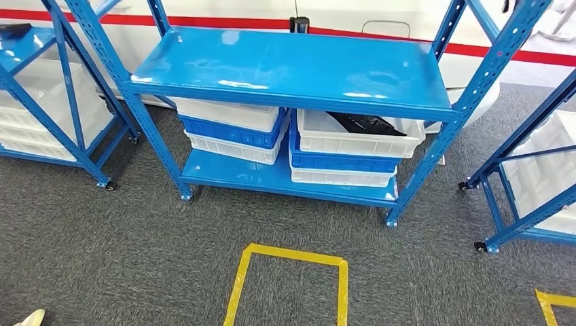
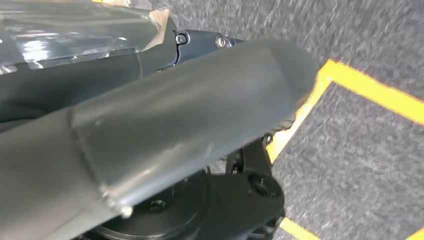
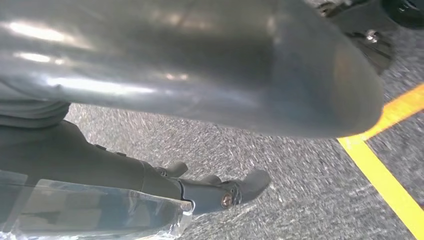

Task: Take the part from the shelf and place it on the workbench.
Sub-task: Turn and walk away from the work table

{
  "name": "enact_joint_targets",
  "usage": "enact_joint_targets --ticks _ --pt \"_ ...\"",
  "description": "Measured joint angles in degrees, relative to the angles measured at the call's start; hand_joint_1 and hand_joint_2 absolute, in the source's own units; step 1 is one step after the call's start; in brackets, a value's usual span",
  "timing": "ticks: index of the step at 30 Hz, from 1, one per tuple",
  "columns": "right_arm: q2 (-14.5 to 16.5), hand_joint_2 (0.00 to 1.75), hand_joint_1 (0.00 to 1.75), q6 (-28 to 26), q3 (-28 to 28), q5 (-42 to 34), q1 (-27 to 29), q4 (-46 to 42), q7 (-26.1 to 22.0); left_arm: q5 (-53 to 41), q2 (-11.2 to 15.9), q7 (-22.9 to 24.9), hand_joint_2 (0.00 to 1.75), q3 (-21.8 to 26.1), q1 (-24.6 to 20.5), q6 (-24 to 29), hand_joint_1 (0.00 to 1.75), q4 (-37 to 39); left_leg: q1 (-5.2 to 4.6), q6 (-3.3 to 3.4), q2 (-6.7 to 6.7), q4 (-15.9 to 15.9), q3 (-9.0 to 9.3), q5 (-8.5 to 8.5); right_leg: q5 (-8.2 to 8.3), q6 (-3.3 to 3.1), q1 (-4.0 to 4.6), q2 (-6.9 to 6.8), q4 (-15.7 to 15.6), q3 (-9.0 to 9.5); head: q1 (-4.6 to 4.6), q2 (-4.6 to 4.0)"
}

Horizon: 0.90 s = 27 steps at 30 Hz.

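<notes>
From the head view I see grey carpet [image 1: 102, 258] across the whole floor, with a blue steel shelf [image 1: 292, 68] standing square in front of me. Its top deck is bare and glossy. To the left is a second blue rack [image 1: 41, 102] holding white crates, and to the right a third rack [image 1: 536, 170] on castors, also with white crates. Behind them runs a white wall with a red stripe [image 1: 224, 22].

On the lower deck of the middle shelf sit two stacks of crates side by side, touching: the left stack [image 1: 234, 129] white over blue over white, the right stack [image 1: 346, 153] the same order. The part [image 1: 367, 123], a dark object, lies in the top white crate of the right stack, partly hidden under the upper deck's front edge.

On the floor between me and the shelf is a yellow tape square [image 1: 289, 278].

My left hand [image 2: 200, 40] and right hand [image 3: 220, 192] hang over the carpet; I cannot tell how the fingers of either one lie.
</notes>
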Motion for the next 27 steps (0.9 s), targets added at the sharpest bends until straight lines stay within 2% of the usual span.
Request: enact_joint_targets --ticks 1,3,4,5,6,7,8,9,10,11,12,13,14,15,16,17,19,20,22,23,24,25,26,27 --pt "0.0 0.00 0.00 0.0 0.0 0.0 -0.1 0.0 0.0 0.0 0.0 0.0 0.00 0.0 0.0 0.0 0.00 0.0 -0.15 0.35 -0.05 -0.2 0.39 -0.13 -0.03 0.62 0.17 0.02 -0.2 0.74 -0.02 0.00" --pt "-0.1 0.00 0.00 0.0 -0.1 0.0 -0.2 -0.1 0.0 0.0 0.0 0.0 0.00 0.0 -0.1 0.0 0.00 0.0 -0.05 1.07 -0.38 -1.0 1.87 -0.55 0.73 1.65 0.18 -0.03 0.9 1.05 0.03 0.00" --pt "-0.1 0.00 0.00 -0.1 -0.1 0.0 -0.2 -0.1 0.0 -0.1 0.0 0.0 0.00 0.0 -0.1 0.0 0.00 0.0 -0.03 1.52 -0.46 -1.5 2.84 -0.80 1.27 1.91 0.20 -0.04 3.3 -0.31 0.15 0.00" --pt "-0.1 0.00 0.00 -0.1 -0.2 0.0 -0.3 -0.1 -0.1 -0.1 0.0 0.0 0.00 0.0 -0.2 0.0 0.00 0.0 0.01 1.92 -0.54 -1.9 3.73 -1.15 1.47 1.90 0.17 -0.05 6.6 -2.39 0.28 -0.01" --pt "-0.1 0.00 0.00 -0.1 -0.3 0.0 -0.3 -0.1 -0.1 -0.1 0.0 0.0 0.00 0.0 -0.2 0.0 0.00 0.0 -0.05 2.27 -0.56 -2.2 4.47 -1.66 1.00 1.66 0.19 -0.08 10.2 -5.03 0.38 -0.01" --pt "-0.1 0.00 0.00 -0.1 -0.4 0.0 -0.3 -0.1 -0.1 -0.1 0.0 0.0 0.00 0.0 -0.3 0.0 0.00 0.0 -0.13 2.56 -0.63 -2.4 5.21 -2.22 -0.01 1.34 0.30 -0.09 13.8 -7.98 0.49 -0.01" --pt "-0.1 0.00 0.00 -0.1 -0.5 0.0 -0.1 -0.1 -0.1 -0.2 0.0 0.0 0.00 0.0 -0.3 0.0 0.00 0.0 -0.16 2.66 -0.78 -2.5 5.93 -2.87 -1.70 1.00 0.38 -0.09 15.9 -10.43 0.50 -0.01" --pt "-0.2 0.00 0.00 -0.1 -0.6 0.0 0.0 -0.1 -0.1 -0.3 0.0 0.0 0.00 0.0 -0.3 0.0 0.00 0.0 -0.21 2.69 -0.95 -2.5 6.70 -3.54 -3.28 0.78 0.47 -0.08 16.8 -12.24 0.50 -0.01" --pt "-0.1 0.00 0.00 -0.1 -0.7 0.0 0.2 -0.1 -0.1 -0.4 0.0 0.1 0.00 0.0 -0.2 -0.1 0.00 0.0 -0.24 2.67 -1.09 -2.5 7.65 -4.31 -3.98 0.85 0.53 -0.09 16.0 -13.25 0.53 -0.01" --pt "-0.1 0.00 0.00 -0.1 -0.8 0.0 0.4 -0.1 -0.1 -0.5 0.0 0.1 0.00 0.0 -0.2 -0.1 0.00 0.0 -0.28 2.64 -1.20 -2.6 8.59 -5.15 -3.64 1.16 0.59 -0.09 13.9 -13.65 0.54 -0.01" --pt "-0.2 0.00 0.00 -0.1 -0.9 0.0 0.5 -0.1 -0.1 -0.6 0.0 0.1 0.00 0.0 -0.1 -0.1 0.00 0.0 -0.31 2.57 -1.25 -2.6 9.50 -5.90 -1.90 1.58 0.70 -0.12 10.7 -13.41 0.57 -0.01" --pt "-0.3 0.00 0.00 -0.1 -1.0 0.0 0.6 -0.1 -0.1 -0.7 -0.1 0.2 0.00 0.0 -0.1 -0.1 0.00 0.0 -0.29 2.47 -1.26 -2.7 10.46 -6.68 0.75 1.88 0.87 -0.17 7.3 -12.93 0.57 -0.01" --pt "-0.3 0.00 0.00 -0.1 -1.0 0.0 0.6 -0.1 -0.1 -0.7 -0.2 0.2 0.00 0.0 -0.1 -0.1 0.00 0.0 -0.29 2.34 -1.31 -2.8 11.23 -7.51 2.79 1.81 0.95 -0.34 4.8 -12.33 0.60 -0.01" --pt "-0.4 0.00 0.00 -0.1 -1.1 0.0 0.5 -0.1 -0.1 -0.8 -0.3 0.2 0.00 0.0 -0.3 -0.1 0.00 0.0 -0.24 2.05 -1.36 -3.0 12.02 -8.38 4.09 1.45 1.24 -0.53 3.2 -11.54 0.68 -0.01" --pt "-0.5 0.00 0.00 -0.2 -1.2 0.0 0.4 -0.2 -0.1 -0.9 -0.3 0.2 0.00 0.0 -0.4 -0.2 0.00 0.0 -0.16 1.71 -1.42 -3.4 12.77 -9.10 4.48 0.95 1.49 -0.66 2.5 -10.87 0.80 -0.01" --pt "-0.6 0.00 0.00 -0.2 -1.3 0.0 0.2 -0.3 -0.1 -1.0 -0.4 0.2 0.00 0.0 -0.6 -0.2 0.00 -0.1 -0.15 1.23 -1.38 -3.2 13.57 -9.06 3.96 0.22 1.56 -0.65 2.1 -10.18 0.93 -0.02" --pt "-0.8 0.00 0.00 -0.3 -1.4 0.0 -0.2 -0.4 -0.2 -1.2 -0.4 0.3 0.00 0.0 -1.2 -0.3 0.00 -0.2 -0.20 0.48 -1.10 -2.3 14.72 -8.29 4.60 -0.90 1.19 -0.42 0.8 -8.37 1.11 -0.01" --pt "-0.9 0.00 0.00 -0.3 -1.5 0.0 -0.3 -0.5 -0.2 -1.2 -0.5 0.3 0.00 0.0 -1.4 -0.4 0.00 -0.3 -0.21 0.10 -0.87 -0.1 14.35 -7.81 5.27 -1.45 0.75 -0.38 0.3 -7.43 0.79 -0.01" --pt "-1.0 0.00 0.00 -0.3 -1.7 0.0 -0.1 -0.5 -0.2 -1.3 -0.6 0.3 0.00 0.1 -1.6 -0.5 0.00 -0.3 0.05 -0.54 -0.56 5.1 11.63 -9.22 6.06 -1.91 0.35 -0.58 0.0 -5.99 0.31 -0.01" --pt "-1.0 0.00 0.00 -0.3 -1.8 0.0 0.0 -0.5 -0.2 -1.3 -0.5 0.3 0.00 0.1 -1.5 -0.5 0.00 -0.3 0.30 -0.90 -0.45 8.0 9.43 -11.01 5.75 -2.06 0.17 -0.63 0.0 -5.34 0.08 -0.01" --pt "-0.8 0.00 0.00 -0.3 -1.8 0.0 0.2 -0.5 -0.2 -1.3 -0.5 0.4 0.00 0.2 -1.3 -0.6 0.00 -0.3 0.48 -1.12 -0.39 9.4 7.67 -13.02 5.22 -2.02 0.09 -0.61 0.0 -4.82 0.09 -0.01" --pt "-0.7 0.00 0.00 -0.2 -1.8 0.0 0.4 -0.5 -0.2 -1.3 -0.4 0.4 0.00 0.2 -1.0 -0.6 0.00 -0.3 0.58 -1.23 -0.35 9.7 6.31 -14.54 4.69 -1.85 -0.05 -0.51 0.0 -4.28 0.06 -0.01" --pt "-0.6 0.00 0.00 -0.2 -1.9 0.0 0.5 -0.5 -0.2 -1.3 -0.3 0.5 0.00 0.3 -0.7 -0.6 0.00 -0.3 0.66 -1.40 -0.31 8.5 5.42 -14.99 4.07 -1.56 -0.30 -0.39 0.1 -3.58 -0.03 0.00" --pt "-0.5 0.00 0.00 -0.2 -1.9 0.0 0.6 -0.5 -0.2 -1.3 -0.2 0.5 0.00 0.3 -0.5 -0.6 0.00 -0.3 0.76 -1.55 -0.24 6.0 5.29 -13.64 3.46 -1.23 -0.58 -0.30 0.1 -2.84 -0.15 0.00"
